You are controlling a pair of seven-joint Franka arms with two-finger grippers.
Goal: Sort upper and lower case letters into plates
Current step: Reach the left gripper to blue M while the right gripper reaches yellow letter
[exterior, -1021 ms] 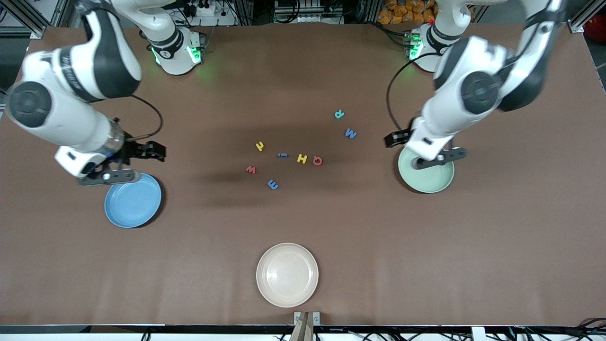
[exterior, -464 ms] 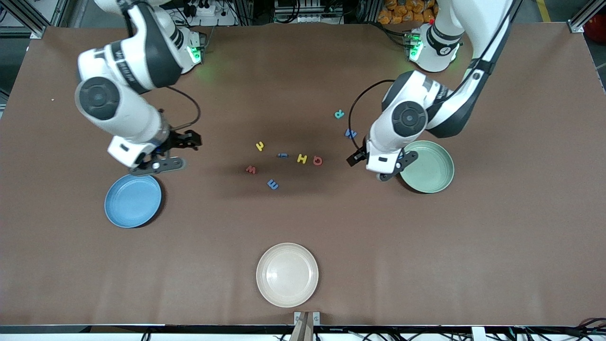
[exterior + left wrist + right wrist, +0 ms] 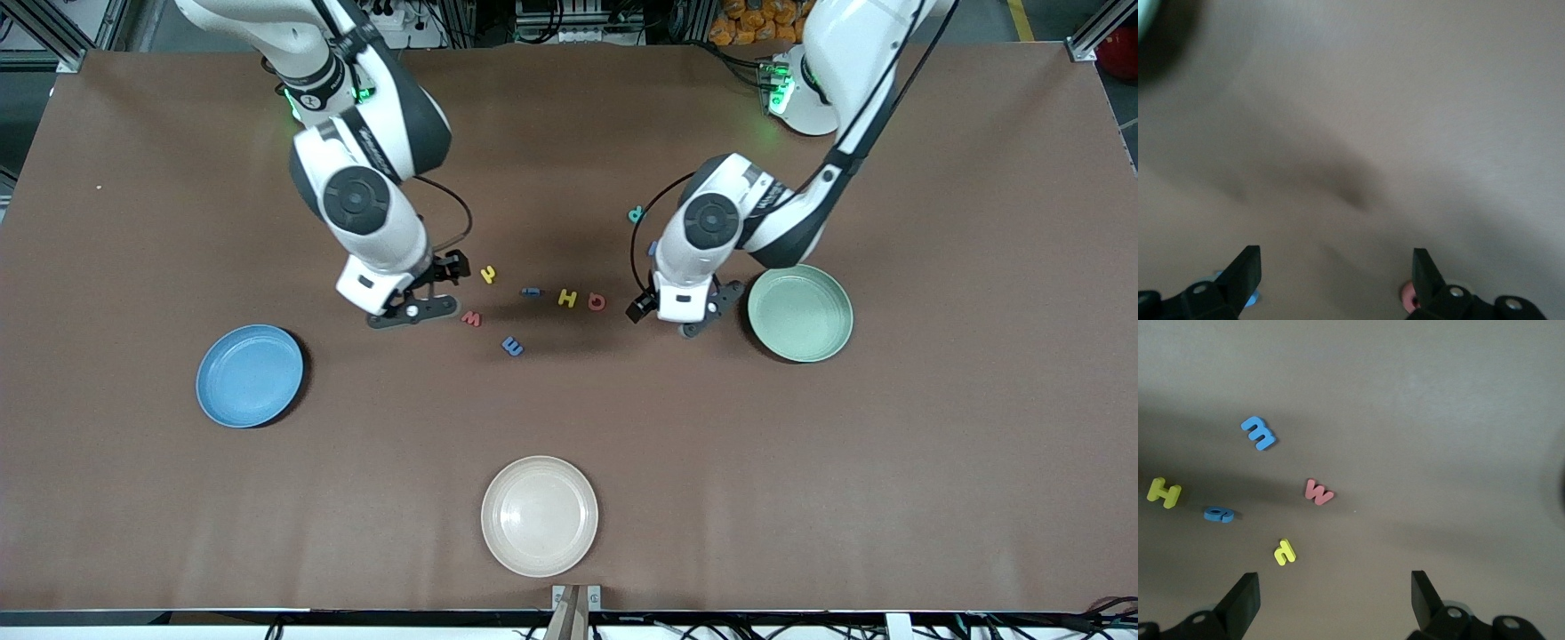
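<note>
We saw the right gripper (image 3: 418,302) hanging open and empty just beside the cluster of letters, at its right-arm end. In its wrist view the fingers stood wide with bare table between them. The salmon w (image 3: 471,319) lay closest to it, the yellow r (image 3: 487,274) a little farther off, and the blue m (image 3: 512,346) nearer the front camera than both. The blue letter with a closed loop, yellow H (image 3: 567,298) and salmon Q (image 3: 597,302) ran in a line between the two grippers.

The left gripper (image 3: 683,313) also stood open and held nothing, over the table between the salmon Q and the mint green plate (image 3: 800,313). The teal R (image 3: 635,214) showed beside that arm's wrist. Of an eighth letter we could make out only a sliver of blue under the left arm, and we could not read it. Both the mint green plate and the blue plate (image 3: 249,375) were empty, so we judged the sorting not yet begun.

What worried us:
- The letters were tiny and lay close together, so wide fingers coming down on one could nudge or pinch a neighbour, most likely the w and r.
- Such flat, small pieces could slip out or tip during closing.
- The w and m looked much alike in either case, so either could be misjudged and land in the wrong plate.
- The cream-white plate (image 3: 539,516) sat well apart from both grippers and could be mistaken for a target.
- Both arms worked toward the same cluster and could crowd each other.
</note>
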